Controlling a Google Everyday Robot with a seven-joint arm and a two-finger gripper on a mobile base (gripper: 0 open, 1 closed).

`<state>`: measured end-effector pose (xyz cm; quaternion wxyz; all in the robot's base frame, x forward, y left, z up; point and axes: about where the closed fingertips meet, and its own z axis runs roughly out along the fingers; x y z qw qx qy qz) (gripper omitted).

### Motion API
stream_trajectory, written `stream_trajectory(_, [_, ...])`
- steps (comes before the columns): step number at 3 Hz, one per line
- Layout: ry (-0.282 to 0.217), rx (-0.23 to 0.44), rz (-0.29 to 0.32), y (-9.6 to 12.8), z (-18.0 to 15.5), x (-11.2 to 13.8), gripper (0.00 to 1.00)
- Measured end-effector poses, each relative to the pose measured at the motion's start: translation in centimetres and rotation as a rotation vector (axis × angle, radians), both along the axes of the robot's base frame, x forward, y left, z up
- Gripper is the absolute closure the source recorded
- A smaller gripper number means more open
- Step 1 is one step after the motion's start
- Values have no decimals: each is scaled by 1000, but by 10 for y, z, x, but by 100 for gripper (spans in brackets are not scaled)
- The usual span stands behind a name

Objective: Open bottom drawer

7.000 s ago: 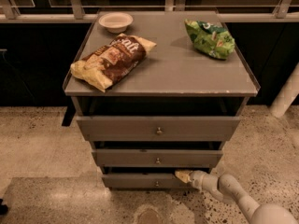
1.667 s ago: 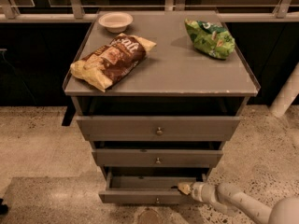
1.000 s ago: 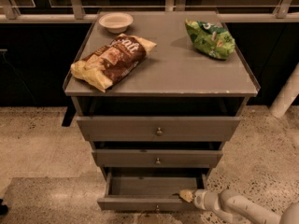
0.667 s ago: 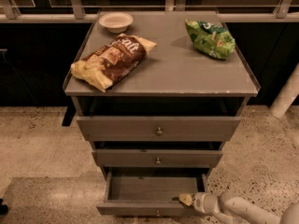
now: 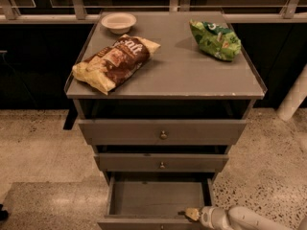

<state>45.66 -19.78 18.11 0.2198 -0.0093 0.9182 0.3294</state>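
The grey three-drawer cabinet (image 5: 163, 83) stands in the middle of the camera view. Its bottom drawer (image 5: 156, 199) is pulled out toward me, and its bare grey inside shows. The drawer's front panel lies at the bottom edge of the view, so its knob is cut off. My gripper (image 5: 192, 214) comes in from the lower right on a white arm (image 5: 240, 219). Its tip rests at the top edge of the drawer front, toward the right end. The middle drawer (image 5: 162, 163) and top drawer (image 5: 163, 132) are shut.
On the cabinet top lie a brown chip bag (image 5: 114, 61), a green chip bag (image 5: 216, 40) and a small white bowl (image 5: 118, 21). A white post (image 5: 293, 97) stands at the right. Speckled floor surrounds the cabinet, with a dark window wall behind.
The bottom drawer has slid out from nearly shut to well open. My gripper has moved toward me with the drawer front.
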Motion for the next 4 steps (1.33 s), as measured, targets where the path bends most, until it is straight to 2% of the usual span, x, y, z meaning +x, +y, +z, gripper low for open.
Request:
stream_trajectory(1, [-43,26,-7,-2,7,-4,100])
stream_trajectory(2, [-240,87,4,-14,45,24,100])
stream_trajectory(3, [-343,113,42,-9,75,46,81])
stream_trajectory(4, [-340,114,44,-7,74,45,58])
